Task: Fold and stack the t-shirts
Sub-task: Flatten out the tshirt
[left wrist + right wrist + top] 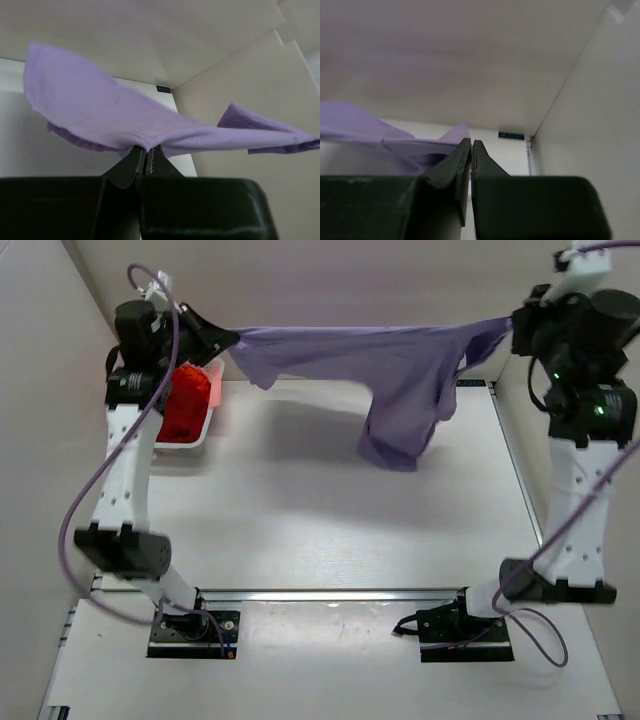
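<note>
A purple t-shirt (400, 380) hangs in the air, stretched between my two grippers above the far part of the table, its middle sagging down at right of centre. My left gripper (232, 340) is shut on its left edge; in the left wrist view the jaws (148, 149) pinch a hemmed edge of the cloth (100, 110). My right gripper (510, 328) is shut on the shirt's right end; in the right wrist view the shut jaws (471, 142) have purple cloth (365, 130) trailing left from the tips. A red t-shirt (185, 400) lies crumpled in a white bin.
The white bin (205, 435) stands at the far left of the white table (300, 540). Walls close in the table at the back and on both sides. A metal rail (330, 593) runs along the near edge between the arm bases.
</note>
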Motion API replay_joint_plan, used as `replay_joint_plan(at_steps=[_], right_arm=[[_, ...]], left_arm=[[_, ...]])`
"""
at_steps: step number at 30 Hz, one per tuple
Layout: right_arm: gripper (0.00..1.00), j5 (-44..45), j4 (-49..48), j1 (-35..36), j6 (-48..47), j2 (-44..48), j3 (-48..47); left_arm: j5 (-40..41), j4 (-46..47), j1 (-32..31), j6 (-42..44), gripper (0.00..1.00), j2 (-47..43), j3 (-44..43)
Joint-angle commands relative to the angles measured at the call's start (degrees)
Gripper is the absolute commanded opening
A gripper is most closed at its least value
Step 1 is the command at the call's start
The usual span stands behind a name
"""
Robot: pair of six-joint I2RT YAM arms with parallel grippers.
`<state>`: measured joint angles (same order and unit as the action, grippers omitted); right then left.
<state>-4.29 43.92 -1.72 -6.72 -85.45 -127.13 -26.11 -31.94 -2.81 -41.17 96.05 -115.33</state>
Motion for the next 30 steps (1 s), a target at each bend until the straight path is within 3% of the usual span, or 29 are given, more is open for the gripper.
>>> replay_joint_plan(at_steps=[1,5,7,10,12,15,16,17,22,23,25,30], right_arm=[[0.0,1.38,-2.81,-1.46,-1.81,3.88,6.86],[0.0,6.92,0.98,6.79,1.35,10.63,27.75],[0.0,6.67,2.65,9.79,8.53,14.4,37.68],[0.0,10.95,1.35,19.43,16.27,23.1,56.13],[0.0,13.52,-1.02,22.27,18.66,27.78,67.14],[0.05,11.16,-1.11,17.21,17.01,29.73,68.42],[0.2,9.67,-1.64,14.92,15.26,30.08,67.98],[0.27,8.18,-2.78,13.77,12.98,30.08,67.28],[0.81,0.61,-7.96,5.33,5.42,29.73,64.73],[0.78,-1.75,-9.71,4.45,4.45,30.6,65.34],[0.61,-3.96,-14.02,2.69,5.66,32.18,67.53],[0.61,-4.25,-8.7,0.56,14.01,27.38,69.82]], left_arm=[[1.41,4.35,-0.71,3.89,0.0,-9.9,10.71],[2.02,5.66,-0.89,5.66,0.0,-18.68,32.59],[3.08,6.81,-0.97,6.09,0.0,-22.38,44.52],[5.19,5.58,-1.41,8.37,0.0,-24.59,53.51],[5.63,6.1,-1.5,9.0,0.0,-25.21,57.38],[6.06,6.9,-2.63,9.17,0.0,-24.95,60.57],[6.24,7.16,-3.08,9.44,0.02,-24.95,60.92],[6.24,7.25,-3.08,9.09,0.03,-24.42,60.84],[7.3,7.42,-3.0,9.0,0.1,-24.95,62.32],[7.21,7.68,-2.99,9.09,0.1,-25.12,62.5],[7.12,7.25,-2.73,9.44,0.1,-25.21,62.77],[7.39,6.02,-2.64,10.41,0.11,-25.21,63.3]])
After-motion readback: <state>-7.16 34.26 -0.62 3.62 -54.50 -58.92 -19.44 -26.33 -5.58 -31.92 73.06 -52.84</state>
